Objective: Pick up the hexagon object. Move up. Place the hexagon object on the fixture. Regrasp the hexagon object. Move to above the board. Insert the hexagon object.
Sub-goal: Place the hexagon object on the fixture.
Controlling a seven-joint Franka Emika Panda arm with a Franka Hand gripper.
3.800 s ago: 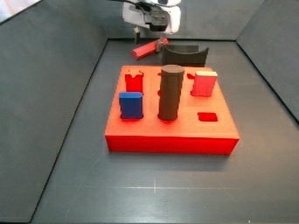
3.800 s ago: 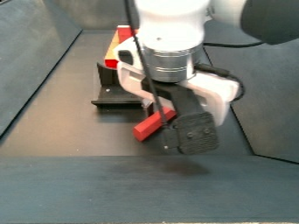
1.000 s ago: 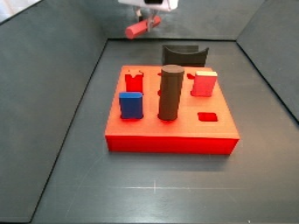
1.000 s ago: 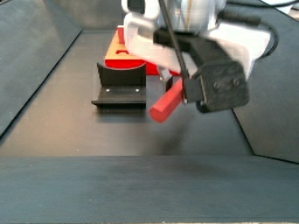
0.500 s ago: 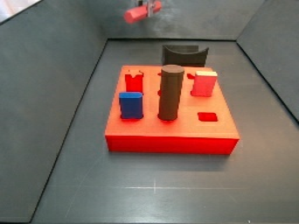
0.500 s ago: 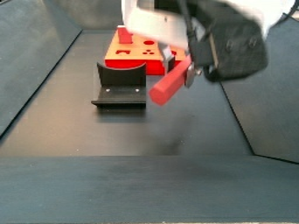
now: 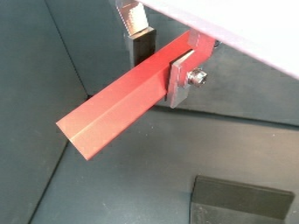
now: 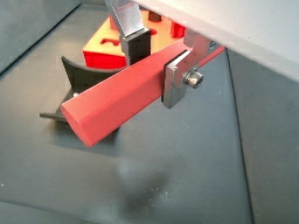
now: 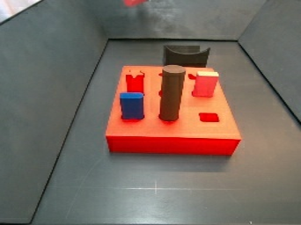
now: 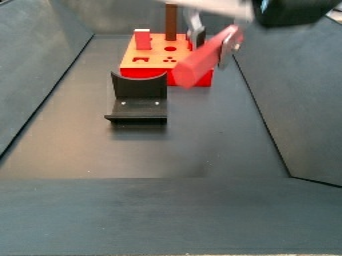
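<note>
My gripper [image 7: 162,66] is shut on the hexagon object [image 7: 117,109], a long slim red bar that sticks out slantwise from between the fingers. It shows the same in both wrist views [image 8: 117,101]. In a side view the gripper [image 10: 221,28] is high, at the frame's top, with the bar [image 10: 201,62] hanging in the air. The fixture [image 10: 138,98], a dark cradle block, stands on the floor below and to the side, also in another view [image 9: 186,55]. The red board [image 9: 171,127] lies beyond it. In that side view only a red tip [image 9: 132,3] shows at the top edge.
On the board stand a dark cylinder [image 9: 172,92], a blue peg [image 9: 132,105], a red notched peg [image 9: 134,81] and a pale red block [image 9: 205,84]; a small recessed hole [image 9: 209,116] lies near its right edge. Grey sloping walls [image 9: 59,79] enclose the dark floor.
My gripper has risen with the hexagon object held in it, from just above the floor near the fixture to the top of the frames, almost out of one side view.
</note>
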